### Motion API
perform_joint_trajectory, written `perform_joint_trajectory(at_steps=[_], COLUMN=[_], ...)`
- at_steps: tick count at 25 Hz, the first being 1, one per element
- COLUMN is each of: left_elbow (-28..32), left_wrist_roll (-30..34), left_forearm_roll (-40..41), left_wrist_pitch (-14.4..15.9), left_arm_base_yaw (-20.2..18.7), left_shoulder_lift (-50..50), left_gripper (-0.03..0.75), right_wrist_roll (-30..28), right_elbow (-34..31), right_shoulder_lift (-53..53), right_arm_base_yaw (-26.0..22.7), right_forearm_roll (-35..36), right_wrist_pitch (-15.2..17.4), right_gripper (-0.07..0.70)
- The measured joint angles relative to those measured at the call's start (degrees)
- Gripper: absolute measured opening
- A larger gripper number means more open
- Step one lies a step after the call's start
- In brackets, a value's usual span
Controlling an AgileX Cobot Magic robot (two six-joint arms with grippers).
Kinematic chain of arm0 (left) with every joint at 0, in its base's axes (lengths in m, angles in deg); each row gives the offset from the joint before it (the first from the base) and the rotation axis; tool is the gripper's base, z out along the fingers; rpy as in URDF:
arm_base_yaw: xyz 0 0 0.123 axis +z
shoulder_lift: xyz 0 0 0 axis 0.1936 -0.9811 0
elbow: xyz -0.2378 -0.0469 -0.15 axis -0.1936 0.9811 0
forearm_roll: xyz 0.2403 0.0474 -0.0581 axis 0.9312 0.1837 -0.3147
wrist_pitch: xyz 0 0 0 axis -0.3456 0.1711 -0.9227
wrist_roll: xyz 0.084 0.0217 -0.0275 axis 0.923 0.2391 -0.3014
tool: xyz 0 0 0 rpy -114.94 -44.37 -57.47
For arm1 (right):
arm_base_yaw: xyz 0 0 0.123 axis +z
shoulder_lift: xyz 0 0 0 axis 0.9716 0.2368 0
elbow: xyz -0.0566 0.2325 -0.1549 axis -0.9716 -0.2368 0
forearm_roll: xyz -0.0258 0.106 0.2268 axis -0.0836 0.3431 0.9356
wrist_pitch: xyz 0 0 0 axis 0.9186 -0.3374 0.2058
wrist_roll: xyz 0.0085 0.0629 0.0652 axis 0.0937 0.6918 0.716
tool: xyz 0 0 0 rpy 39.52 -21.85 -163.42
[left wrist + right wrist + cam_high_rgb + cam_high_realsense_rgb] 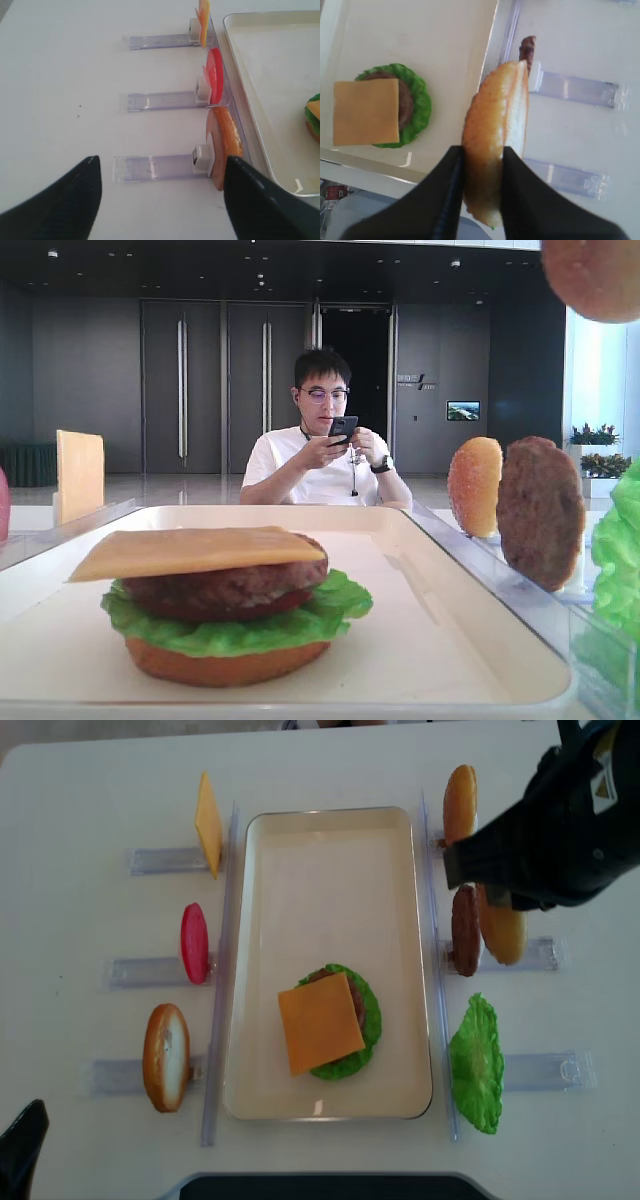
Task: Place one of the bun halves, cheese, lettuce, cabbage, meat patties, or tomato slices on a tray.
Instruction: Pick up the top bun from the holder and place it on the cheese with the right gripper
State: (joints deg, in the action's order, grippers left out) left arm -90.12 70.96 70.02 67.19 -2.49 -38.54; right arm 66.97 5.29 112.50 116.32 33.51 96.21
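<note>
On the tray [250, 920] the stack ends at cheese [320, 1022]; my right gripper [482, 152] clamps the bun half [495, 130], beside the tray, not yet placed

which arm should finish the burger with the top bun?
Right. The right gripper is shut on a bun half, beside the tray holding the stack topped with cheese. The left gripper is open, empty.

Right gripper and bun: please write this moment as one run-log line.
right gripper: shut on bun | bun: lifted, right of tray | stack: cheese on top | left gripper: open
</note>
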Motion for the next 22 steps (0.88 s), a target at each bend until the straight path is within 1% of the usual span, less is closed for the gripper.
perform_joint_trajectory(at_steps=[3, 5, 10, 14, 19, 22], left_elbow=[0.00, 0.00, 0.00, 0.00, 0.00, 0.00], left_wrist_roll=[0.00, 0.00, 0.00, 0.00, 0.00, 0.00], left_forearm_roll=[0.00, 0.00, 0.00, 0.00, 0.00, 0.00], left_wrist_pitch=[0.00, 0.00, 0.00, 0.00, 0.00, 0.00], left_arm_base_yaw=[0.00, 0.00, 0.00, 0.00, 0.00, 0.00], left_shoulder_lift=[0.00, 0.00, 0.00, 0.00, 0.00, 0.00], left_gripper=[0.580, 0.580, 0.580, 0.580, 0.580, 0.580], right_wrist_roll=[0.26, 0.29, -0.72, -2.51, -3.75, -4.07], right_elbow=[-4.10, -5.73, -7.65, -7.70, -7.70, -7.75], right_shoulder_lift=[-3.52, -5.39, -6.74, -6.74, -6.74, -6.74], right_arm_base_yaw=[0.00, 0.00, 0.00, 0.00, 0.00, 0.00], right_forearm_roll=[0.00, 0.00, 0.47, 2.14, 2.14, 2.14], right_wrist_pitch=[0.00, 0.05, -0.98, -3.80, -7.21, -8.48], right_gripper=[0.188, 0.188, 0.188, 0.187, 0.176, 0.176])
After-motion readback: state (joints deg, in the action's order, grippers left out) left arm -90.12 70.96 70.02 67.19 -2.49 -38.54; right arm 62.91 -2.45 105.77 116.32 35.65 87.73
